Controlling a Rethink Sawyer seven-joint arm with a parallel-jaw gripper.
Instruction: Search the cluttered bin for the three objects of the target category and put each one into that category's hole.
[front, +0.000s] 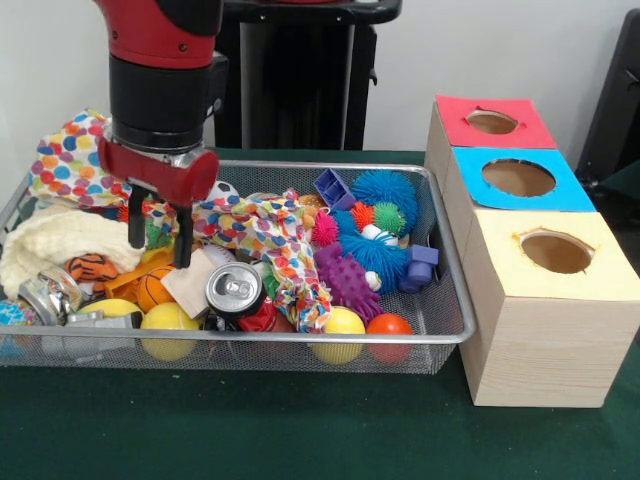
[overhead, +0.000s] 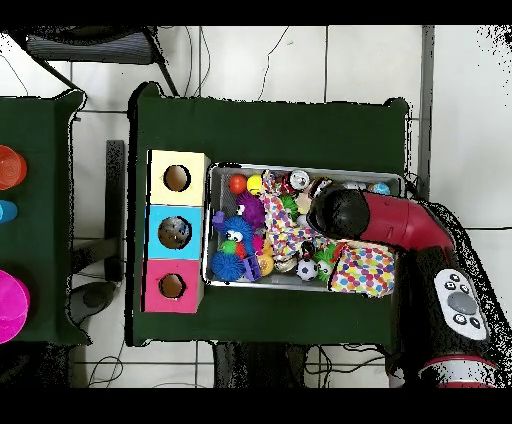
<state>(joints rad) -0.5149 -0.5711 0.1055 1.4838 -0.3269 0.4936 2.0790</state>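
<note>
My gripper (front: 160, 238) hangs open over the left part of the wire bin (front: 300, 166), its two black fingers (front: 183, 242) apart with nothing between them. Their tips are just above a small orange basketball (front: 152, 288) and a tan block (front: 190, 284). The bin also holds a soda can (front: 235, 290), yellow balls (front: 168, 330), an orange ball (front: 390, 325), blue (front: 385, 190) and purple (front: 346, 280) spiky balls, and polka-dot cloth (front: 262, 226). In the overhead view the arm's wrist (overhead: 338, 212) hides the gripper above the bin (overhead: 300, 167).
Right of the bin stand three wooden boxes with holes on top: red (front: 455, 120), blue (front: 480, 195), yellow (front: 600, 250). White knit cloth (front: 60, 240) and a crushed can (front: 45, 296) fill the bin's left end. Blue blocks (front: 335, 188) lie near the spiky balls.
</note>
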